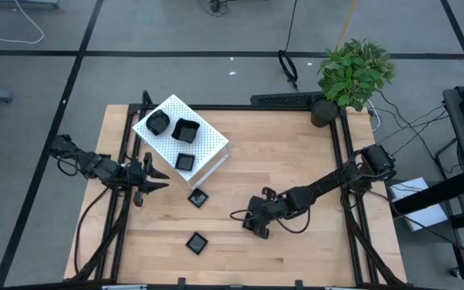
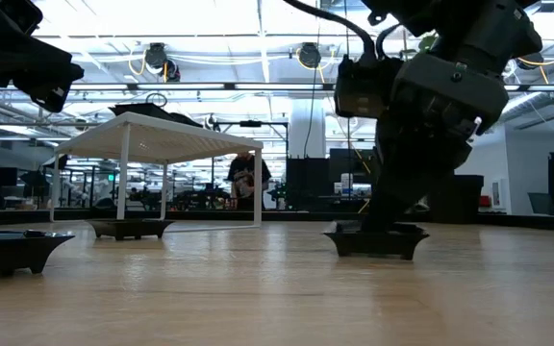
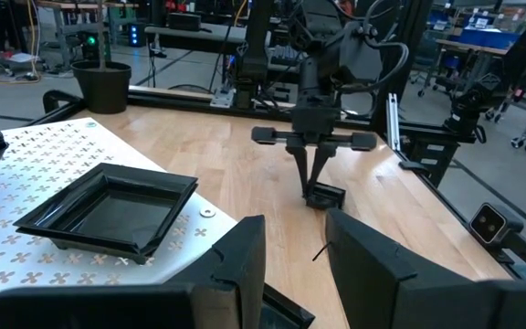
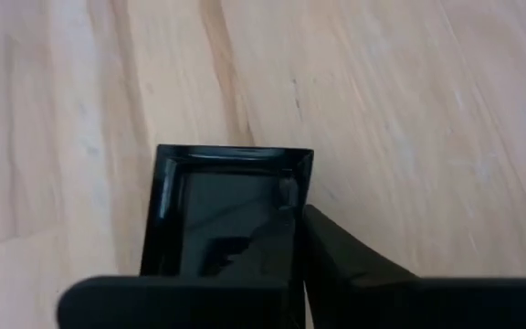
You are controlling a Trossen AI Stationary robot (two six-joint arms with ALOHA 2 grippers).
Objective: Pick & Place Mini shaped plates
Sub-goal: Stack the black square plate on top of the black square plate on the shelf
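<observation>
Square glossy black mini plates show in the high view. Three sit on the white perforated box (image 1: pixel 190 138), the nearest one (image 3: pixel 108 208) close in front of my left gripper. Two lie on the table (image 1: pixel 197 196) (image 1: pixel 196 241). A further one (image 1: pixel 263 228) (image 4: pixel 226 206) sits flat on the wood under my right gripper (image 1: pixel 258 223), which is shut on it. My left gripper (image 1: pixel 153 182) (image 3: pixel 295 265) hovers open beside the box's near-left edge. My right gripper pinches the square plate by one side rim (image 4: pixel 301 178), coming from above and pointing down. One finger (image 4: pixel 345 251) is outside the rim; the other is lost against the black inside. In the low view the plate (image 2: pixel 373 240) rests flat on the table.
The box stands on thin legs at the table's far left. A potted plant (image 1: pixel 353 72) stands at the far right corner, and a black frame (image 1: pixel 280 100) runs along the table's edges. Bare wood lies across the middle and right. A person (image 2: pixel 246 178) stands in the room behind.
</observation>
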